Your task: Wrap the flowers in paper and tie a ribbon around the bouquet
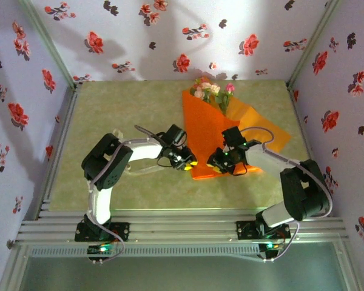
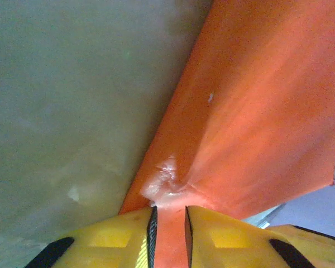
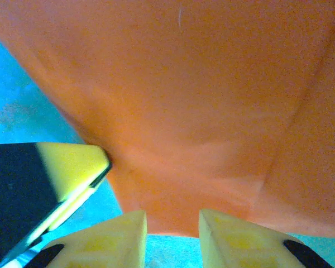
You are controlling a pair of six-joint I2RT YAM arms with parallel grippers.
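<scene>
light: bright, from above | shadows: soft on back wall (image 1: 170, 36) | wrist views: blurred, close-up

No writing, label, brand name, number or sign could be read in any of the three views.
</scene>
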